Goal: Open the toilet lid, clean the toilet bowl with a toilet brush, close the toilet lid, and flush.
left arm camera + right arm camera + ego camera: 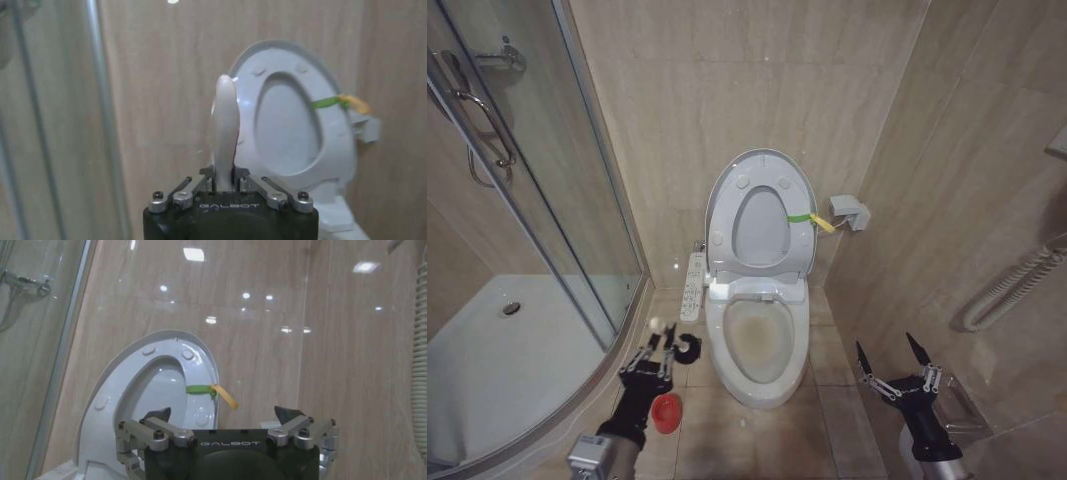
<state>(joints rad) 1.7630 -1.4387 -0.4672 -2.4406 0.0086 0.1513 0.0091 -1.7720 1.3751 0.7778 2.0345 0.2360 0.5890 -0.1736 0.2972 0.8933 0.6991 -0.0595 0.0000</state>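
— Checked the grip before anything else?

— Did. Found the left tool (659,350) pressed tight on the pale handle of the toilet brush (689,347), just left of the toilet bowl (762,345) and beyond the red cup (665,412) on the floor. Saw the handle standing straight up out of the fingers (192,186) in the left wrist view, so judged the hold square, not skewed.

— And the way in?

— Open. Saw the toilet lid (760,228) raised behind the bowl, leaning on the wall with the seat ring (727,225) up against it. Left the stained basin fully exposed.

— Advised what, then, for the scrub?

— Thought it best to carry the dark bristle head over the near-left rim without clipping it, then tip the wrist so the bristles pointed down into the basin. Recommended sweeping around the yellow-brown patch low in the bowl with light pressure, since a thin handle held that far from the head could twist in the pinch. Also judged it wise to keep well forward of the upright lid, so nothing knocked it shut.

— And the other arm?

— Noted the right tool (886,345) spread wide and holding nothing, right of the bowl, well apart from it. Reckoned it fine parked there, clear of the brush's path.
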